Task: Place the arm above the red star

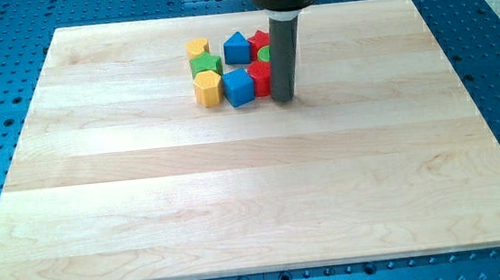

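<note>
My tip (284, 97) rests on the wooden board (255, 195) at the right edge of a cluster of blocks near the view's top. The dark rod hides part of the cluster. A round red block (260, 77) sits just left of the tip, touching or nearly touching the rod. Another red block (260, 40) shows above it, partly behind the rod. A green block (264, 55) peeks out between them. The upper red block is the star.
Left of the rod lie a blue cube (238, 87), a blue block (236, 47), a yellow hexagonal block (207, 87), a green block (205, 65) and a small yellow block (197, 48). A blue perforated table surrounds the board.
</note>
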You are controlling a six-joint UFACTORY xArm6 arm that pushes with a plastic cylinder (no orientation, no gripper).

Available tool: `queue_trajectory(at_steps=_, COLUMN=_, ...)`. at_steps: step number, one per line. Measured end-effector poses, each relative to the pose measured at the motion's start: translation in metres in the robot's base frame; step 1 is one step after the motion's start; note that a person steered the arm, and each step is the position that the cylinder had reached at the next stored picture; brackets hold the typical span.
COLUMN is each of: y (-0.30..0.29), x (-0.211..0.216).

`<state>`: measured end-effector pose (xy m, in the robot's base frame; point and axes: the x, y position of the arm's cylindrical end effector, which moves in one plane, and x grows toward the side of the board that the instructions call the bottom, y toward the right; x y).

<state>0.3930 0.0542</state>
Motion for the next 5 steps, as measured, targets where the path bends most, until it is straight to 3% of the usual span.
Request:
queue_trajectory(at_steps=1, y=0.033, x=-0.006)
queue_trajectory(at_steps=2, y=0.054, x=-0.059)
queue_trajectory(at_steps=5, y=0.067, x=-0.069)
